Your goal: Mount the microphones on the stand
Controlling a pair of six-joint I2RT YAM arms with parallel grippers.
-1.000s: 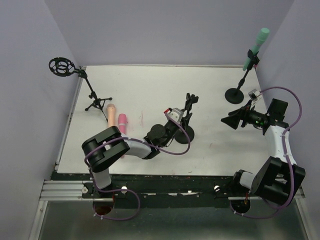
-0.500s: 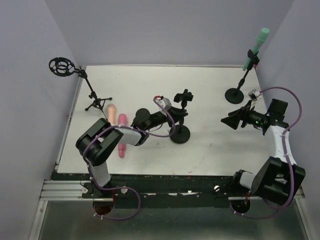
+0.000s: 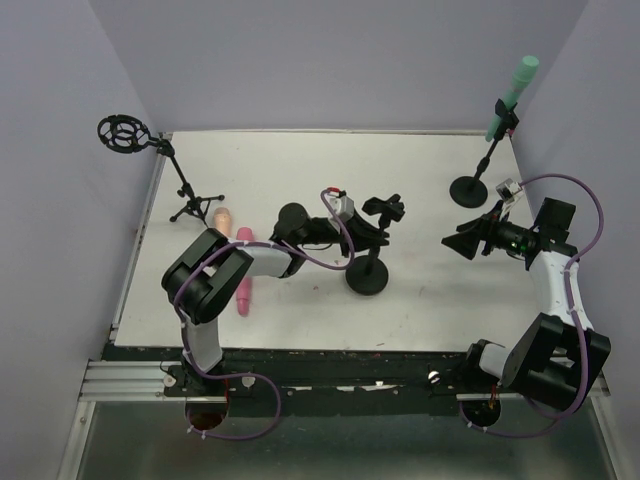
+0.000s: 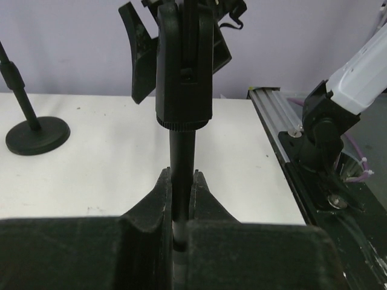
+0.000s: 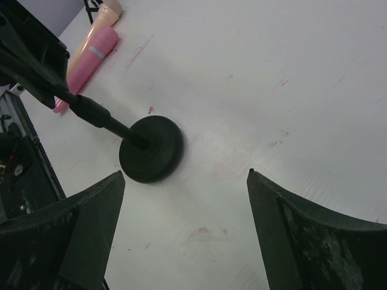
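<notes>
My left gripper [image 3: 352, 238] is shut on the pole of a black round-base stand [image 3: 367, 277] in the middle of the table; the pole [image 4: 181, 181] sits between my fingers, with its empty clip [image 4: 183, 60] above. The pink microphone [image 3: 243, 272] lies flat on the table left of the stand, and the peach one [image 3: 222, 215] lies beside it, partly hidden by my left arm. The mint green microphone [image 3: 511, 93] stands clipped in the far right stand [image 3: 468, 188]. My right gripper [image 3: 462, 243] is open and empty, and in its wrist view [image 5: 185, 174] it faces the held stand's base [image 5: 151, 149].
A tripod stand [image 3: 190, 205] with an empty round shock mount [image 3: 124, 133] stands at the far left corner. Purple walls close in the table on three sides. The green microphone's stand base [image 4: 37, 134] and my right arm [image 4: 357, 72] show in the left wrist view.
My left gripper has moved toward the front and a little to the right with the stand, bringing it from nearly upright to slightly tilted. The right arm has not moved.
</notes>
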